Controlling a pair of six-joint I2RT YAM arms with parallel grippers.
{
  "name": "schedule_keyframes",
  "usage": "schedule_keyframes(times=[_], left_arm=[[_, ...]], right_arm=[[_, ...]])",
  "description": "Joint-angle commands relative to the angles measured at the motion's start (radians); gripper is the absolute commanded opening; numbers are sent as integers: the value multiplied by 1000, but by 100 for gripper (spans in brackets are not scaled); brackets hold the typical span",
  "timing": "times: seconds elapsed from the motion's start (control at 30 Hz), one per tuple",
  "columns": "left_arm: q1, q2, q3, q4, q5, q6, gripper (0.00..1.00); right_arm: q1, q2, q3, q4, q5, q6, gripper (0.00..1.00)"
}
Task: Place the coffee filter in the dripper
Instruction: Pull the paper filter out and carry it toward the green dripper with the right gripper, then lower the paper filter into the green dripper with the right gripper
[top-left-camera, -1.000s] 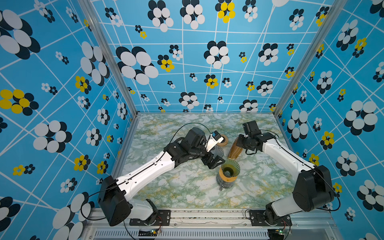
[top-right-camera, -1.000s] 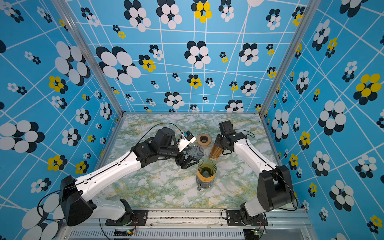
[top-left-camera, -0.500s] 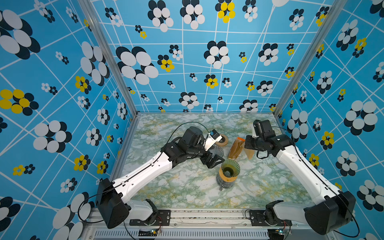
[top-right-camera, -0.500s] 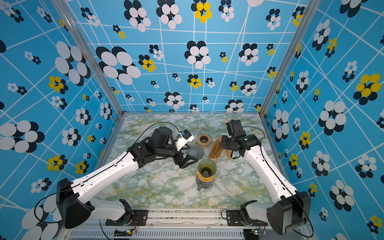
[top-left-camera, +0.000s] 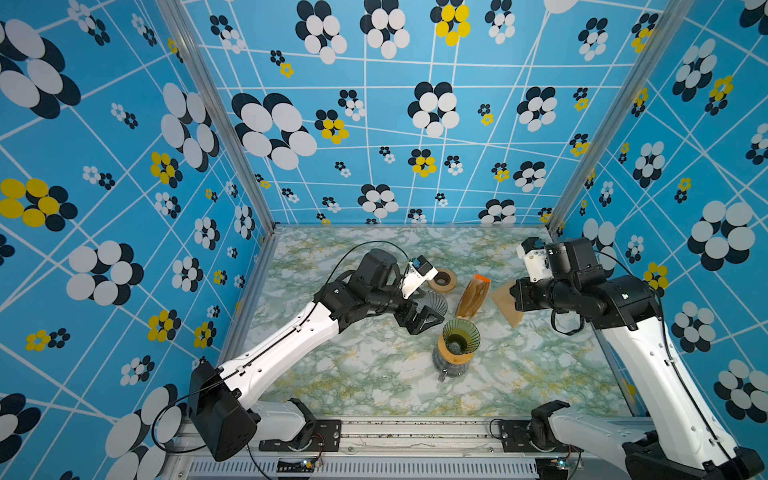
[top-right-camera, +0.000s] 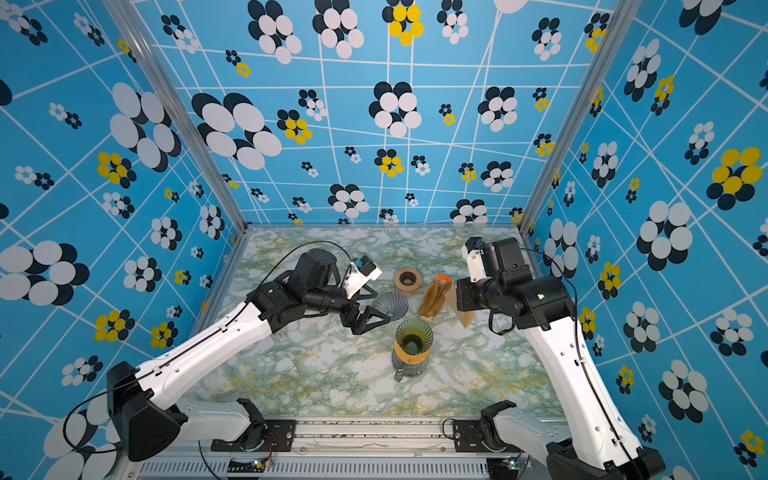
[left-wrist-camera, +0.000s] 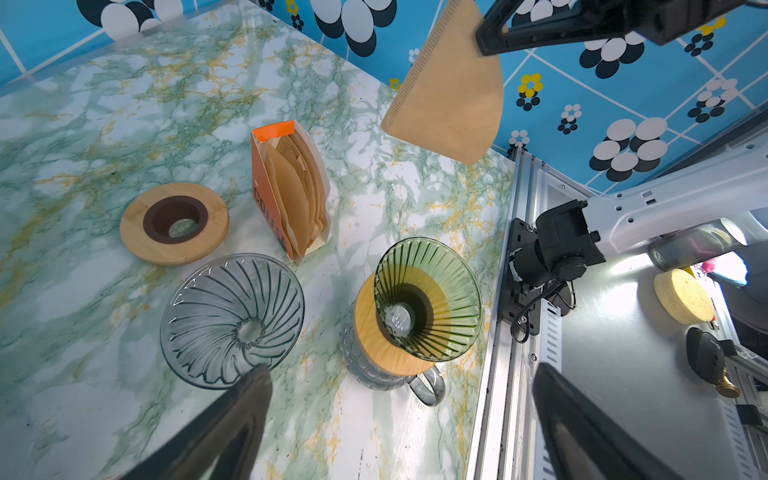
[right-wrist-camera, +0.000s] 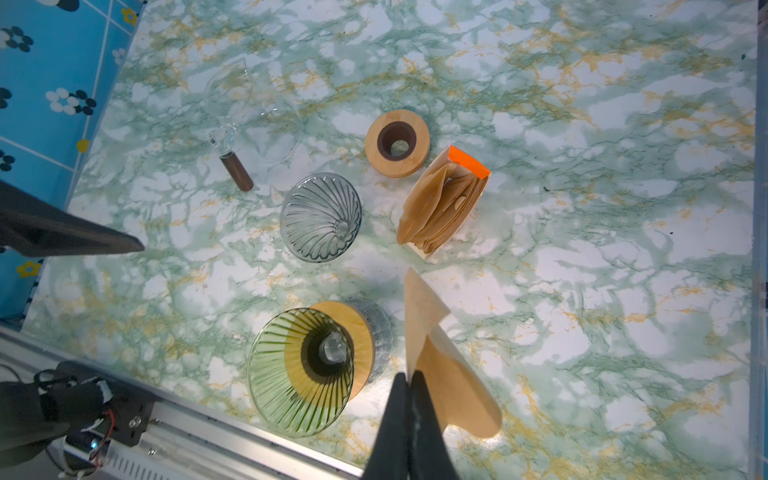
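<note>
The dripper (top-left-camera: 460, 336) (top-right-camera: 413, 336) is a green ribbed glass cone on a wooden collar, set on a glass carafe near the table's front middle. In the wrist views the dripper (left-wrist-camera: 428, 299) (right-wrist-camera: 299, 374) has nothing in it. My right gripper (right-wrist-camera: 409, 376) (top-left-camera: 516, 297) is shut on one edge of a tan paper coffee filter (right-wrist-camera: 449, 374) (top-left-camera: 507, 305) (top-right-camera: 462, 312) (left-wrist-camera: 453, 95), held in the air to the right of the dripper and a little behind it. My left gripper (left-wrist-camera: 401, 374) (top-left-camera: 422, 320) (top-right-camera: 368, 320) hangs open and empty just left of the dripper.
An orange pack of filters (top-left-camera: 473, 295) (right-wrist-camera: 444, 208) stands behind the dripper. A clear ribbed glass cone (top-left-camera: 432, 303) (left-wrist-camera: 232, 320) lies beside the left fingers. A wooden ring (top-left-camera: 442, 280) (right-wrist-camera: 397, 143) lies further back. A glass scoop with a brown handle (right-wrist-camera: 237, 166) lies left.
My right arm has swung up and to the right, drawing the filter away from the pack and holding it higher. The left arm has barely moved.
</note>
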Motion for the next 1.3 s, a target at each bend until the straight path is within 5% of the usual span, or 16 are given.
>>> schedule_keyframes(times=[0.0, 0.57, 1.0, 1.27], left_arm=[[6, -35, 34, -23, 28, 18, 99], [10, -81, 41, -120, -60, 122, 99], [16, -157, -1, -81, -147, 129, 99], [17, -152, 2, -80, -127, 121, 99]], right_arm=[[42, 11, 69, -154, -68, -47, 0], [288, 157, 135, -211, -19, 5, 0], [361, 272, 137, -191, 2, 31, 2], [381, 314, 139, -154, -1, 46, 15]])
